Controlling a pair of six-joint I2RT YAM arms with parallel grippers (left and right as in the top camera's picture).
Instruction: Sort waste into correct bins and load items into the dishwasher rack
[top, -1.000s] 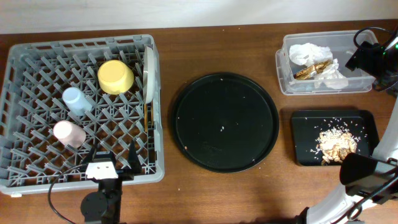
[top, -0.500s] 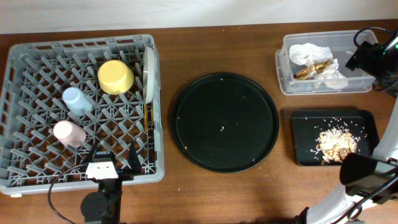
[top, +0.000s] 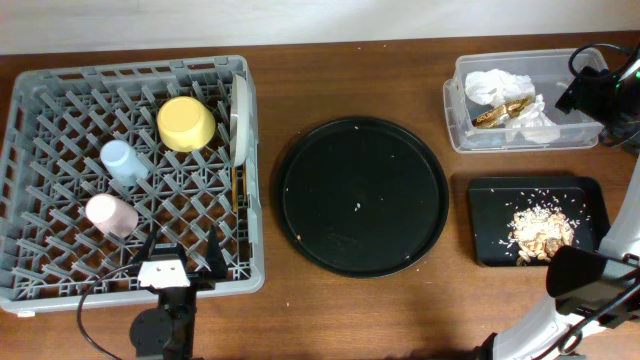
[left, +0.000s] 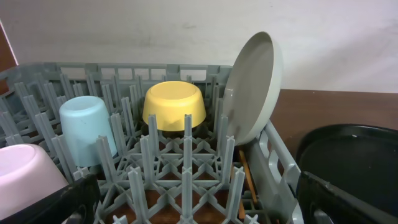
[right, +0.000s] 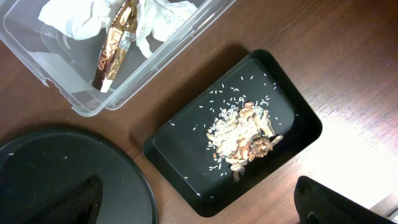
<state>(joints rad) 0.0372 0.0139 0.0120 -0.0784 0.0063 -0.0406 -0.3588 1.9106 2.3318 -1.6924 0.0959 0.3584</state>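
Note:
The grey dishwasher rack (top: 60, 120) holds the yellow bowl (top: 186, 123), blue cup (top: 122, 161), pink cup (top: 110, 213), the pale plate (top: 240, 118) standing on edge, and the chopsticks (top: 235, 185). My left gripper (top: 180, 262) is open and empty over the rack's near edge; in its wrist view (left: 199, 208) the bowl (left: 174, 106) and plate (left: 252, 87) lie ahead. The clear tub (top: 455, 100) holds napkins (top: 495, 82) and the gold wrapper (top: 503, 110). The flat black tray (top: 495, 225) holds food scraps (top: 540, 232). My right gripper (right: 199, 205) is open and empty above this tray (right: 180, 162).
The large round black tray (top: 360, 195) lies between the rack and the bins, with a few crumbs on it. The right arm's links stand along the table's right edge (top: 600, 95). Bare wood shows around the round tray.

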